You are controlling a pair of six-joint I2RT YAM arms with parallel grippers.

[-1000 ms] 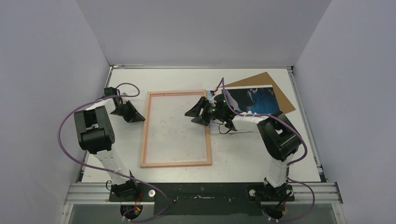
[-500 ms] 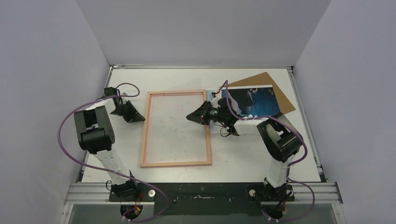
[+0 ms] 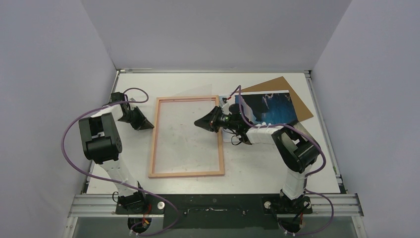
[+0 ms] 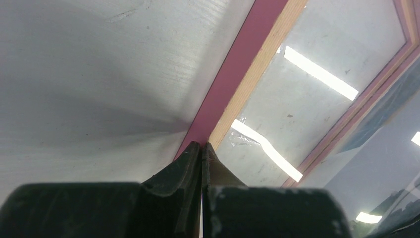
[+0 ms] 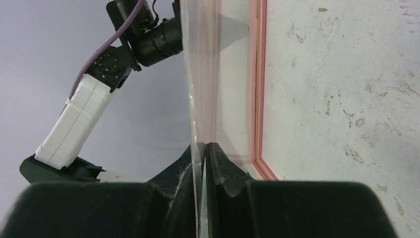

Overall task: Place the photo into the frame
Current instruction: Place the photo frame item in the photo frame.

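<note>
The frame (image 3: 154,141) lies flat mid-table, its tan and pink rails (image 4: 237,64) showing. A clear sheet (image 5: 200,74) rests in it, with its right edge raised. My right gripper (image 3: 199,123) is over the frame's right rail (image 5: 258,99), shut on that raised edge of the sheet (image 5: 204,145). My left gripper (image 3: 148,126) is shut with nothing between its jaws, and its tips (image 4: 201,145) rest against the frame's left rail. The photo (image 3: 270,106) lies picture side up to the right of the frame, partly under my right arm.
A brown cardboard board (image 3: 292,91) lies under the photo at the back right. The left arm (image 5: 143,34) shows beyond the sheet in the right wrist view. Grey walls close in the table on three sides.
My right gripper was open a second ago and has shut on the clear sheet's right edge, shifting slightly left. The left arm has not moved.
</note>
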